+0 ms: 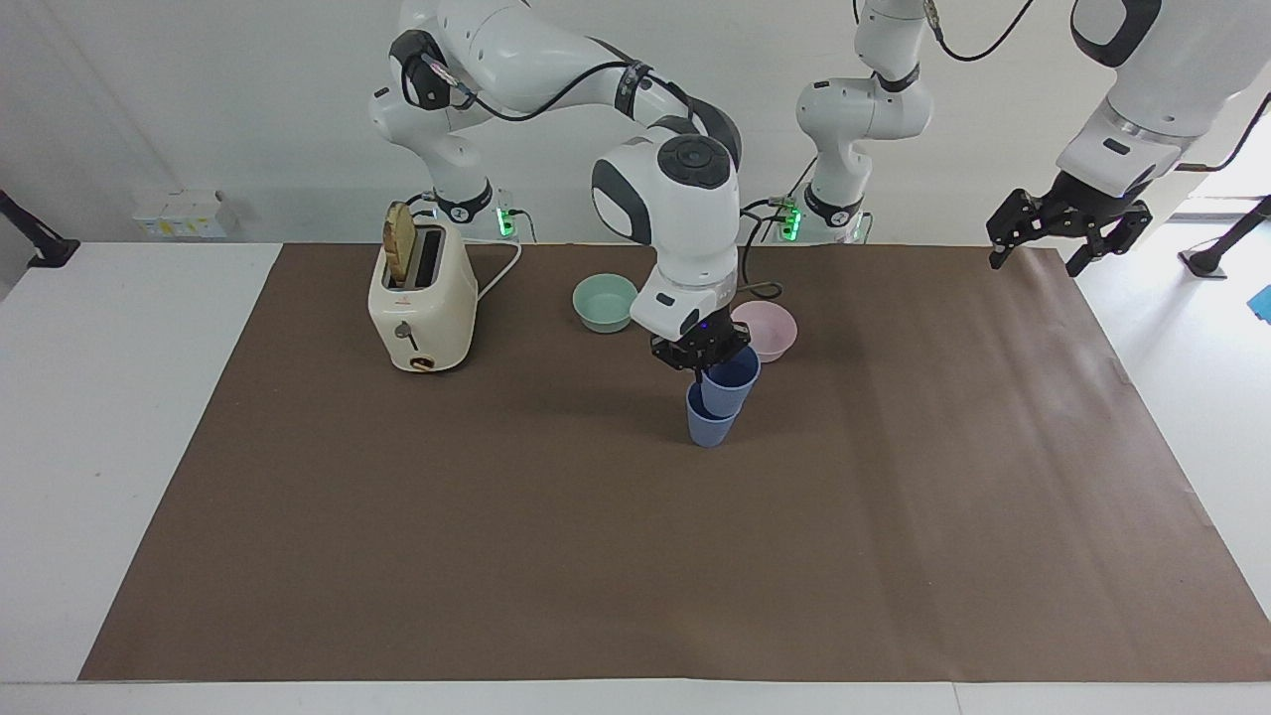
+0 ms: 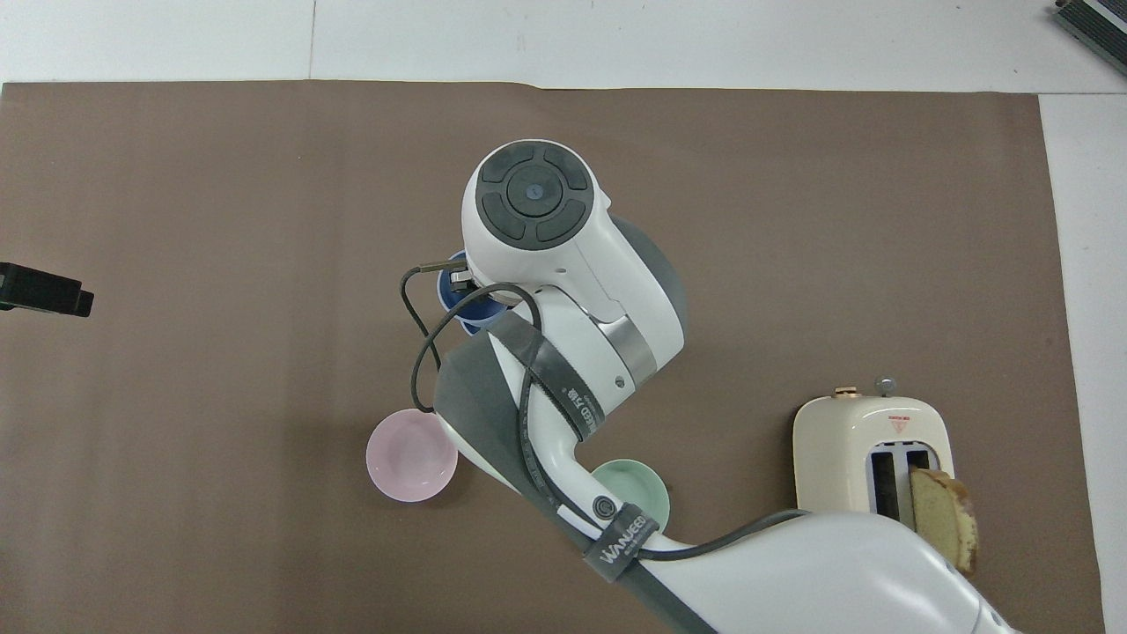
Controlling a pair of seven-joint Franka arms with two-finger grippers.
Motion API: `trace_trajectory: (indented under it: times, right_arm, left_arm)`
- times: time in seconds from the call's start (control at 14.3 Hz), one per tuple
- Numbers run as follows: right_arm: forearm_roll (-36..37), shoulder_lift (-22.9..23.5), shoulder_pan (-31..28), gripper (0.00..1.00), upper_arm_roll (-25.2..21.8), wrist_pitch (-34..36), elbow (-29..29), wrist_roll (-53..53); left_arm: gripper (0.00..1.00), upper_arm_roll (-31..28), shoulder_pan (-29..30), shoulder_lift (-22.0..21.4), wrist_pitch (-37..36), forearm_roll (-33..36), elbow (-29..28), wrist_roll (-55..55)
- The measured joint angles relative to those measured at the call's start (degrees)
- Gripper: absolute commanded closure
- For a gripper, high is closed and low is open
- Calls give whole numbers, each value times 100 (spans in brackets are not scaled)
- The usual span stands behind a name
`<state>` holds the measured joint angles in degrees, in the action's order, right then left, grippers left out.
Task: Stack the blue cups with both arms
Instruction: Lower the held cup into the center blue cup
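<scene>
Two blue cups stand mid-table. The lower blue cup point(image 1: 710, 427) sits upright on the brown mat point(image 1: 894, 477). The upper blue cup point(image 1: 735, 382) is tilted, with its base inside the lower cup. My right gripper point(image 1: 703, 369) is shut on the upper cup's rim. In the overhead view the right arm hides most of the cups; only a blue rim point(image 2: 451, 297) shows. My left gripper point(image 1: 1038, 253) is open and empty, and waits in the air over the mat's edge at the left arm's end; it also shows in the overhead view point(image 2: 44, 291).
A pale pink bowl point(image 1: 771, 328) sits just nearer to the robots than the cups, with a mint-green bowl point(image 1: 605, 301) beside it. A cream toaster point(image 1: 422, 303) with a bread slice stands toward the right arm's end.
</scene>
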<state>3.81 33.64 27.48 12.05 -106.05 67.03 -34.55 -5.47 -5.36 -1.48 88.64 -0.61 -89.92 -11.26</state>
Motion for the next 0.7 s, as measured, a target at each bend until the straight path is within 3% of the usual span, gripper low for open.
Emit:
trace_trajectory:
  times: [0.7]
  right_arm:
    - [0, 0, -74, 100, -38, 1, 11, -2]
  left_arm:
    - [0, 0, 0, 0, 0, 0, 0, 0]
